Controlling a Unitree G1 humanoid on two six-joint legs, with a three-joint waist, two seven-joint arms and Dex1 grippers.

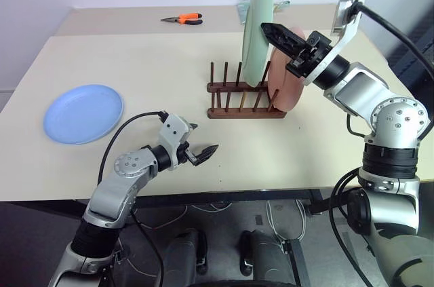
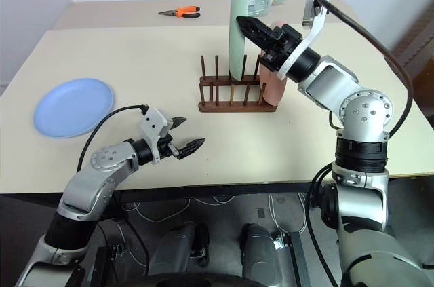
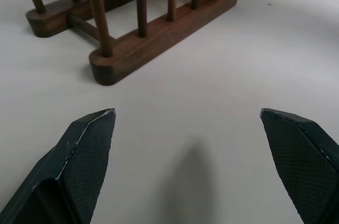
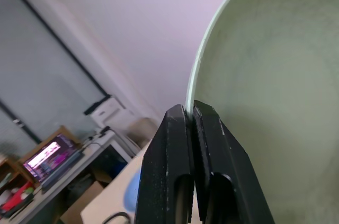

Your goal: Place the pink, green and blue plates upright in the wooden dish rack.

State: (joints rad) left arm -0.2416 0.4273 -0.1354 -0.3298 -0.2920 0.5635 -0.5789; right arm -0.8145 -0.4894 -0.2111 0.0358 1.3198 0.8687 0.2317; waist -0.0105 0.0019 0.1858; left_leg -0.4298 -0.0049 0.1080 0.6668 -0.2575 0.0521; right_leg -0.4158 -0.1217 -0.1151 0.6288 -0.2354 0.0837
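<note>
Above rack: right gripper (image 1: 266, 28) clenched on green plate (image 1: 257, 29) rim, plate upright
Rack: wooden dish rack (image 1: 244, 100), pink plate (image 1: 288, 83) slotted
Left gripper (image 1: 201, 142): released, low over table (image 1: 135, 56)
Blue plate (image 1: 83, 112): flat, far left

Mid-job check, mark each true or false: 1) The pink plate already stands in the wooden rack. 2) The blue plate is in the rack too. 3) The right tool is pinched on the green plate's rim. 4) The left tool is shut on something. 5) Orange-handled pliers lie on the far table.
1) True: the round pink plate stands upright at the end of the dark wooden peg rack.
2) False: the round light-blue plate lies flat on the beige table, away from the rack.
3) True: the right tool is shut on the pale green plate.
4) False: the left tool is open and empty.
5) True: orange-handled pliers.
</note>
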